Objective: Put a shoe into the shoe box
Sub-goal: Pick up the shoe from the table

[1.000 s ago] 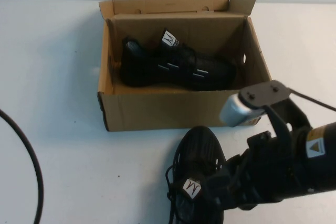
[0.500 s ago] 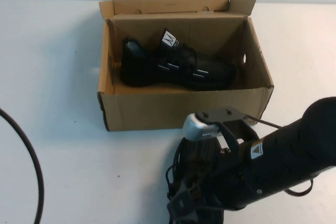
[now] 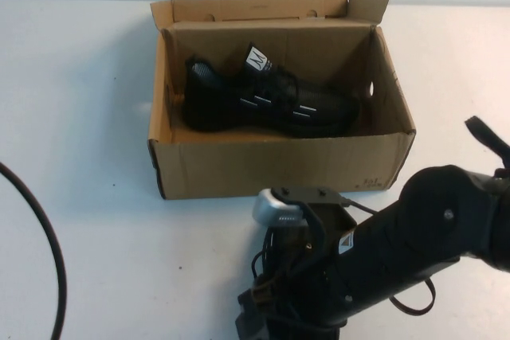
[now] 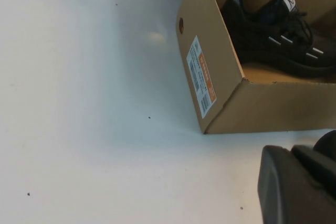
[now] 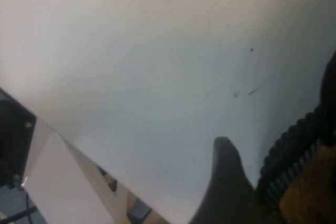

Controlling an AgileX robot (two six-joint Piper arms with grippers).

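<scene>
high: raised, angled down | left wrist: low, shares shoe box (image 4: 220, 85) | right wrist: close on table (image 5: 157, 77)

Tongue label of the sneaker in the shoe box (image 3: 256, 59): dark logo, perhaps an "M".
Shoe box end sticker (image 4: 201, 75): white and orange, print too small to read.
Right arm sticker (image 3: 346, 244): yellow warning triangle.
Shoe box front print (image 3: 372, 184): unreadable.

white table (image 3: 88, 101), black cable (image 3: 49, 248)
</scene>
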